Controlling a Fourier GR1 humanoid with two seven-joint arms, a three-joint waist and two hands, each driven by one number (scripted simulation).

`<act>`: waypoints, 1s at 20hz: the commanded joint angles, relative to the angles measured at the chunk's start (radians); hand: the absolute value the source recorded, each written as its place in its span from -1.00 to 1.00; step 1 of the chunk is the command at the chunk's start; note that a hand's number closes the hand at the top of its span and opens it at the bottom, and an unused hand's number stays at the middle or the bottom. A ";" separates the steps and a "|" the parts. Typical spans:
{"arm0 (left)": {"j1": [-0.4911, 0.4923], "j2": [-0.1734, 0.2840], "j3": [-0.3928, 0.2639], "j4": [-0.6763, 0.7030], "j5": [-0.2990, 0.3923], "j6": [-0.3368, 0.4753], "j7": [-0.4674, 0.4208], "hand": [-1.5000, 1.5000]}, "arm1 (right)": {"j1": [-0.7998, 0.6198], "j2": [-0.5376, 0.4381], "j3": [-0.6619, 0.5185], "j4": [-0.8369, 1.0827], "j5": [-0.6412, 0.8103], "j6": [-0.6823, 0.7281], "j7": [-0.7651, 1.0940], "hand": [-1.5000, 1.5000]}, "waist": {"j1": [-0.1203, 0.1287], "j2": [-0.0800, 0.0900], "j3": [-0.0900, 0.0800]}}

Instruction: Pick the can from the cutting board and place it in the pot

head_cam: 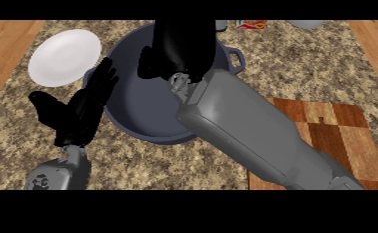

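A dark blue-grey pot with side handles stands in the middle of the counter. My right hand hangs over the pot's far half with its fingers curled downward. The can is almost wholly hidden inside that hand; only a grey sliver shows at the hand's upper right edge. The wooden checkered cutting board lies at the right, partly under my right forearm, and nothing shows on its visible part. My left hand rests open, fingers up, against the pot's left side.
A white plate lies at the upper left beside the pot. A red packet and a grey object sit at the far edge. The counter is speckled stone with wood strips at both sides.
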 commanded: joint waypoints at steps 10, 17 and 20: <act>-0.013 0.004 0.004 0.049 -0.003 -0.019 -0.038 0.00 | 0.058 0.008 -0.043 0.180 -0.288 -0.502 -0.002 -1.00 | 0.018 0.008 0.000; -0.005 -0.002 0.010 0.020 -0.005 0.003 -0.003 0.00 | 0.097 0.008 -0.056 0.143 -0.119 -0.841 -0.086 -1.00 | -0.023 -0.003 0.001; 0.017 0.002 0.021 0.015 -0.009 0.011 -0.012 0.00 | 0.102 0.008 -0.101 0.163 -0.077 -0.873 -0.084 -1.00 | -0.033 -0.005 0.001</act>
